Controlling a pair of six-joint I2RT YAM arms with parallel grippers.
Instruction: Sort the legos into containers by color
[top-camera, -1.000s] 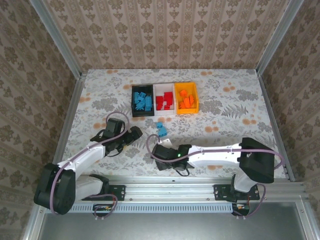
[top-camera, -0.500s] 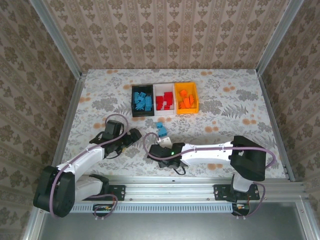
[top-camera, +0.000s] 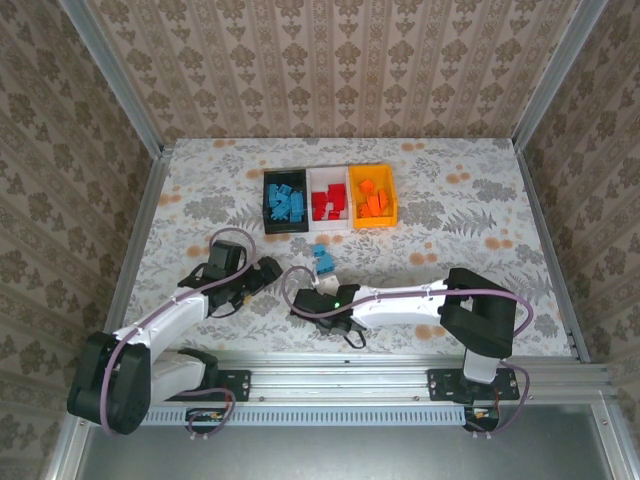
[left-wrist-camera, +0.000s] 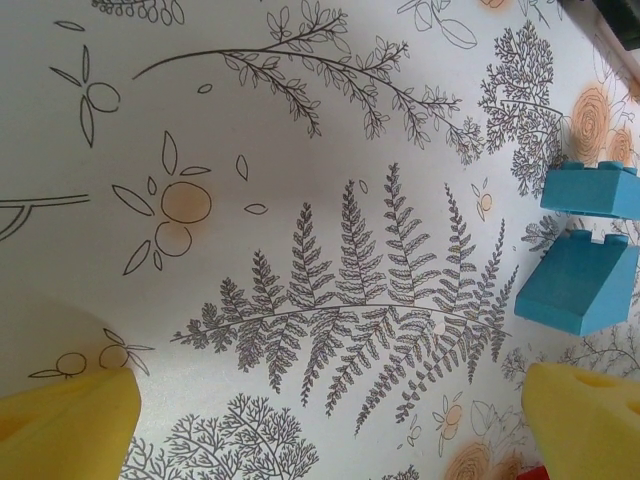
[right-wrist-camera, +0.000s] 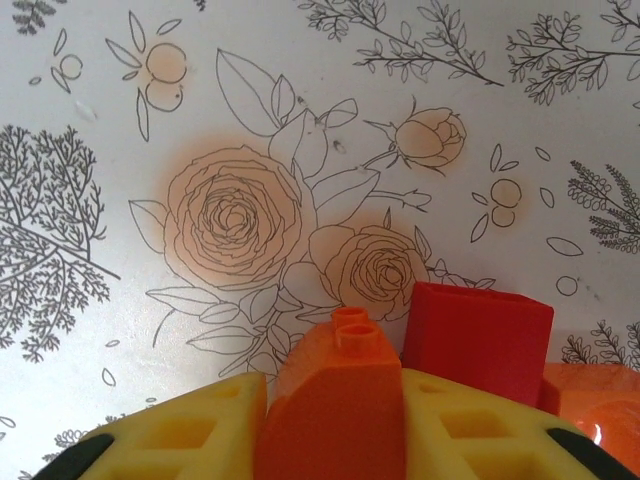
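The containers stand in a row at the back: a black bin (top-camera: 283, 203) with light blue legos, a white bin (top-camera: 327, 204) with red ones, and an orange-yellow bin (top-camera: 373, 197) with orange ones. Two light blue bricks (top-camera: 321, 258) lie on the table, seen in the left wrist view as an upper brick (left-wrist-camera: 590, 190) and a sloped one (left-wrist-camera: 580, 285). My left gripper (top-camera: 264, 271) (left-wrist-camera: 325, 430) is open over bare cloth to their left. My right gripper (top-camera: 302, 301) (right-wrist-camera: 333, 420) is shut on an orange brick (right-wrist-camera: 335, 400), low over the table. A red brick (right-wrist-camera: 478, 335) lies just right of it.
A floral tablecloth (top-camera: 450, 220) covers the table, walled at the back and both sides. The two grippers sit close together near the front centre. Another orange piece (right-wrist-camera: 592, 400) shows at the right edge of the right wrist view.
My right arm has swung left along the front of the table, bringing its gripper closer to the left one. The left arm has barely shifted.
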